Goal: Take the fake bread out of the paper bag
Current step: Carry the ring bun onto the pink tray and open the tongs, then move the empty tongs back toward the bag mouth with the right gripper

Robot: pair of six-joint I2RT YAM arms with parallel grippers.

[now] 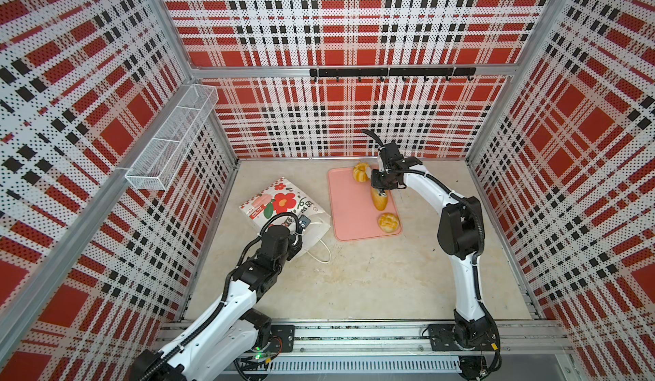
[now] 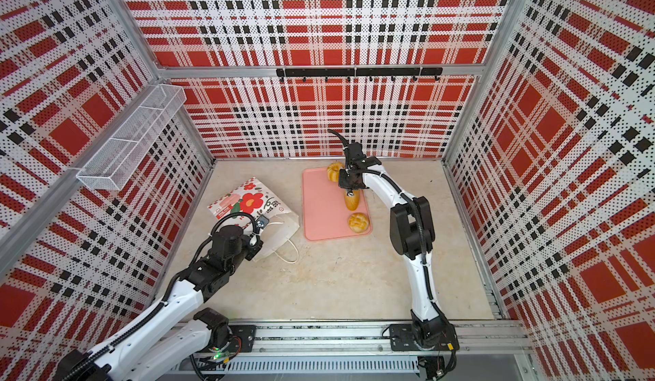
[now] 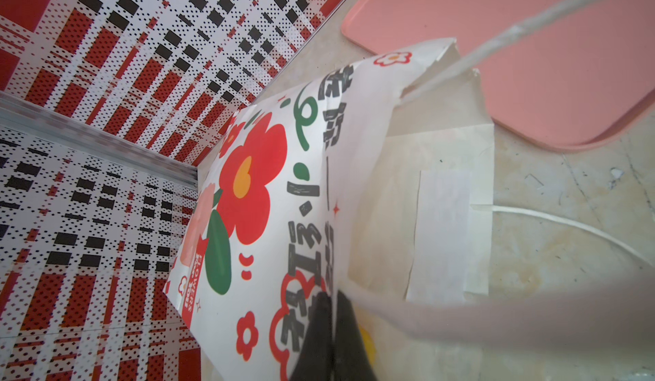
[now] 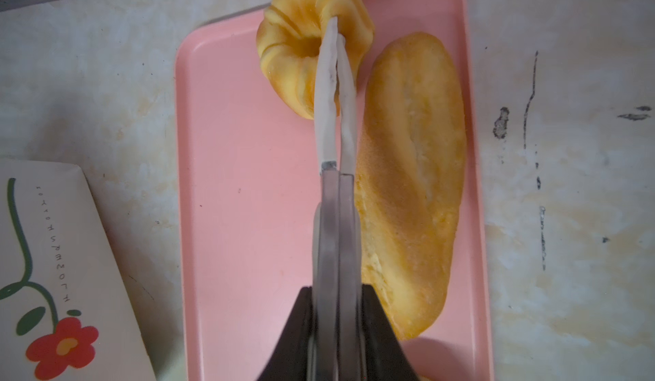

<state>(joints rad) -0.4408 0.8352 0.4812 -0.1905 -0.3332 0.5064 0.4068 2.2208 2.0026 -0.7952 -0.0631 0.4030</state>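
Observation:
The white paper bag (image 1: pixel 283 205) (image 2: pixel 248 202) with red flowers lies on its side at the left, mouth toward the front. My left gripper (image 3: pixel 332 297) is shut on the bag's upper mouth edge (image 3: pixel 354 191); a bit of yellow fake bread (image 3: pixel 367 340) shows inside. On the pink tray (image 1: pixel 349 216) (image 2: pixel 319 209) lie a fluted ring (image 1: pixel 360 173) (image 4: pixel 294 42), a long loaf (image 1: pixel 379 202) (image 4: pixel 411 170) and a round bun (image 1: pixel 388 222) (image 2: pixel 358 222). My right gripper (image 4: pixel 335 25) (image 1: pixel 381 193) hangs over the tray beside the loaf, a pair of tongs between its fingers.
A cord handle (image 1: pixel 320 251) of the bag trails on the beige table toward the front. A white wire basket (image 1: pixel 170 138) hangs on the left wall, and a black hook rail (image 1: pixel 391 72) runs along the back wall. The arms' base rail (image 1: pixel 354 336) borders the front.

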